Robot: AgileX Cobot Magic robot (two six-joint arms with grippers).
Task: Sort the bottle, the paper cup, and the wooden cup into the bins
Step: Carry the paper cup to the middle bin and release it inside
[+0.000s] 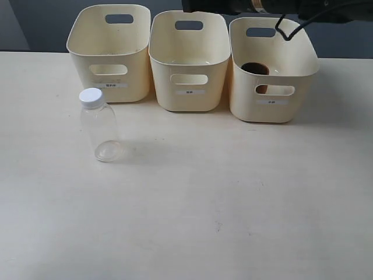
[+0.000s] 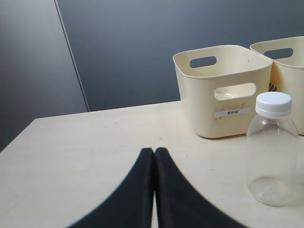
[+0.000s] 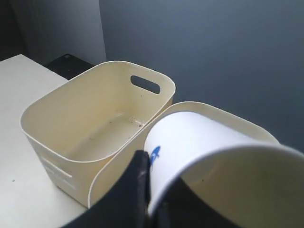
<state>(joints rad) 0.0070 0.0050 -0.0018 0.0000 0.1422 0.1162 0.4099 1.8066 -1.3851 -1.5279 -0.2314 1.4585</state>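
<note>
The clear bottle [image 1: 98, 125] with a white cap stands upright on the table in front of the left bin [image 1: 80, 64]. The wooden cup [image 1: 255, 70] sits inside the right bin [image 1: 245, 108]. The middle bin [image 1: 189, 100] looks empty. My right gripper [image 3: 151, 180] is shut on the wall of the white paper cup [image 3: 190, 137], one finger outside and one inside, holding it tilted in the air over a bin's rim [image 3: 118, 166]. My left gripper [image 2: 154, 151] is shut and empty, well above the table, with the bottle [image 2: 271, 152] off to one side of it.
The right arm's dark body [image 1: 233, 6] crosses the top edge of the exterior view above the middle and right bins. In the right wrist view an empty bin [image 3: 95, 118] stands beside the one under the cup. A dark wall rises behind the bins.
</note>
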